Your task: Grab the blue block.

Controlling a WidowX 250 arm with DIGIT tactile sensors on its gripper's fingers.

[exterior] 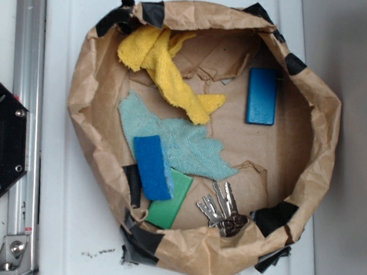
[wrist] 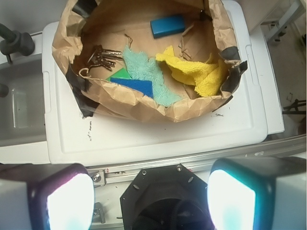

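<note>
The blue block is a flat medium-blue slab lying alone on the brown paper at the right side of the bag's floor. In the wrist view the blue block sits at the far end of the bag. My gripper is high up and well back from the bag, over the black robot base. Its two fingers stand wide apart with nothing between them. The gripper does not show in the exterior view.
The rolled-down paper bag walls in everything. Inside lie a yellow cloth, a teal cloth, a bright blue sponge with a green piece and keys. The black base and a metal rail stand on the left.
</note>
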